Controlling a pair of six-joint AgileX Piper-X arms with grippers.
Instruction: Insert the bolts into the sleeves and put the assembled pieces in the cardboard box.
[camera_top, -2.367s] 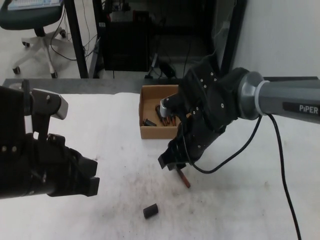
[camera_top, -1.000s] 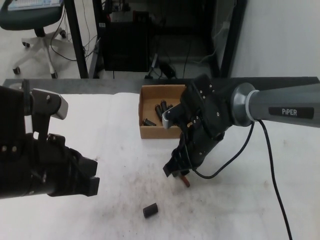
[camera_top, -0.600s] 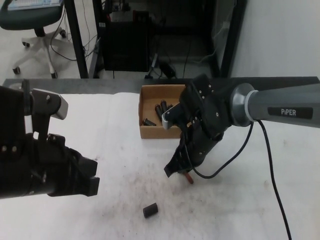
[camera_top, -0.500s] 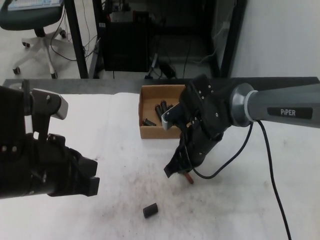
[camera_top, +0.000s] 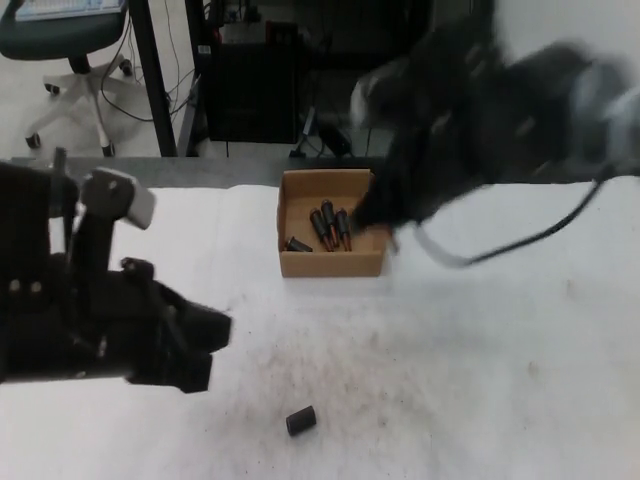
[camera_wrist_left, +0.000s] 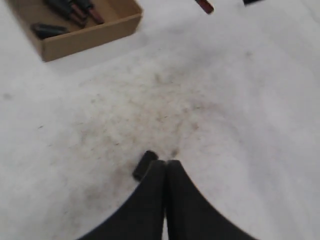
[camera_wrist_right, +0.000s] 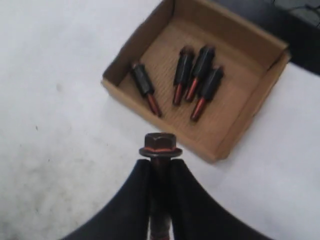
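Bolt (camera_wrist_right: 160, 148) is held in the right gripper (camera_wrist_right: 160, 167). I see the fingers pinched on its shank, with the flanged head standing just clear of the tips. In the high view the right arm (camera_top: 470, 120) hangs over the right side of the box (camera_top: 330, 265), above its rim.

The box is open-topped, and its rear wall sits at the far edge of the bench (camera_top: 480, 380). I count four assembled pieces (camera_wrist_right: 200, 70) on its floor. Three are grouped around the middle and one lies alone by the left wall. All of them are below the rim.

One sleeve (camera_top: 301, 420) lies on its side on the bench, well apart from the box on its near side.

The left gripper (camera_wrist_left: 165, 162) has its fingers pressed together with nothing between them. In the left wrist view the tips appear just beside the sleeve, but I cannot tell whether they touch it. In the high view the left arm (camera_top: 100, 320) stands to the near left of the box, apart from the sleeve.

Between the box's near wall and the sleeve runs a broad stretch of white bench marked with grey smudges. To the right of the box the white surface carries on to the picture's edge.
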